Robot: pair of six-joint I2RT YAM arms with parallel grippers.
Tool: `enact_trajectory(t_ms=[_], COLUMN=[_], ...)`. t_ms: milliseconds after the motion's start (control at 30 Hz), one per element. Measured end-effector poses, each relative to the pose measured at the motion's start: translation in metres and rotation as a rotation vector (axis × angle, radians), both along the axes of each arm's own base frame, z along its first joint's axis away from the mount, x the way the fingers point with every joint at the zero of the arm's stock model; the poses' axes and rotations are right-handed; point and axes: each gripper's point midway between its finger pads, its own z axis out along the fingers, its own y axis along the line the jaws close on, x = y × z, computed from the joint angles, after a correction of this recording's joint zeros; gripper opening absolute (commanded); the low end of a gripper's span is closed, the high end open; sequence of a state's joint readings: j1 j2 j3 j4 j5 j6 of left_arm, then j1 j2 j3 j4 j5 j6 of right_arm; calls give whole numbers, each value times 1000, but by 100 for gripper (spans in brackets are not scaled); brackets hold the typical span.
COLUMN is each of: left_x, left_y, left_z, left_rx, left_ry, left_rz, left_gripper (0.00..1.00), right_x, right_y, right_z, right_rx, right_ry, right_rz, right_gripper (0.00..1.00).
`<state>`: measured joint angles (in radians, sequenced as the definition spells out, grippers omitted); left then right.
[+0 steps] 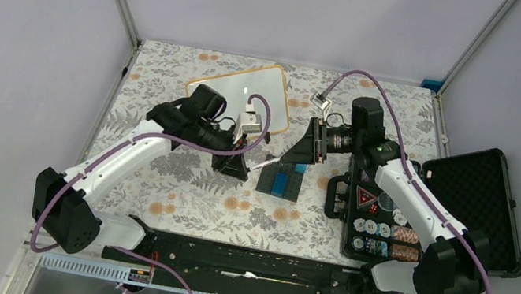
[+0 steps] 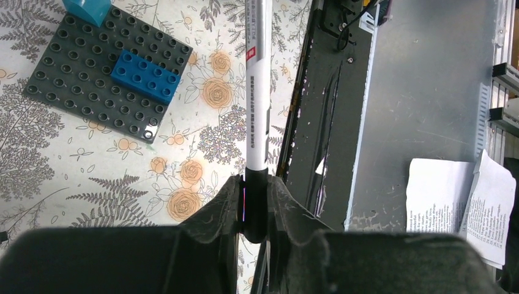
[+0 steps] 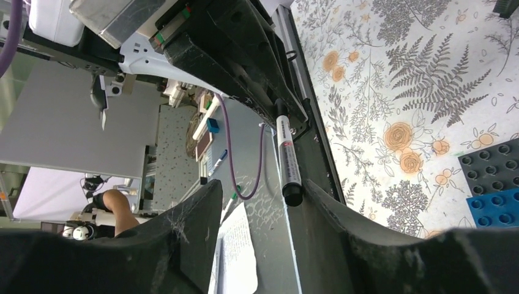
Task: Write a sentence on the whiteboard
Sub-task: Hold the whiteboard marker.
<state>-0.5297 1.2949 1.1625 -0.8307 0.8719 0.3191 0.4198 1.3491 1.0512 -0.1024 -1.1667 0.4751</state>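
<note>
Left gripper is clamped hard on a marker. The wrist view shows both fingers pinching the dark end while the white barrel runs up and out past the top of the frame, so its other end is cut off there. The print on the barrel is too small to read.

Over to the right gripper, and its jaws are partly open with nothing held. From its camera the marker's capped end hangs in the gap between the fingers, close to the right one. Whether it touches that finger, I can't tell.

From overhead, the whiteboard lies flat near the far edge of the bench, left of centre. The left arm covers its near-left part. The face shows only glare, and any writing on it can't be made out from up here.

The two grippers face each other mid-bench, just above the dark grey brick plate, which carries a blue brick. A teal brick sits at the plate's edge, clipped by the frame. The black case of poker chips lies open toward the near right corner, partly under the right arm.
</note>
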Motion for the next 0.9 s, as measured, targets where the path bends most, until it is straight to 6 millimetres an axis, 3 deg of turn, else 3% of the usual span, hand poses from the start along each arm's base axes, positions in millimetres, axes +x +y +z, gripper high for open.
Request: enact_trajectory(t_ms=[167, 467, 633, 900], left_x=[-8, -26, -27, -25], left_y=[-3, -7, -8, -9], left_z=[-1, -3, -3, -1], left_rx=[1, 8, 13, 15], left_ry=[-3, 11, 19, 23], left_rz=[-36, -109, -115, -115], left_gripper=[0, 0, 0, 0], right_x=[-7, -22, -30, -38], right_y=[2, 15, 19, 22], right_z=[2, -6, -9, -19], right_rx=[11, 1, -5, -38], right_ry=[0, 20, 13, -9], right_rz=[35, 101, 129, 147], right_gripper=[47, 46, 49, 41])
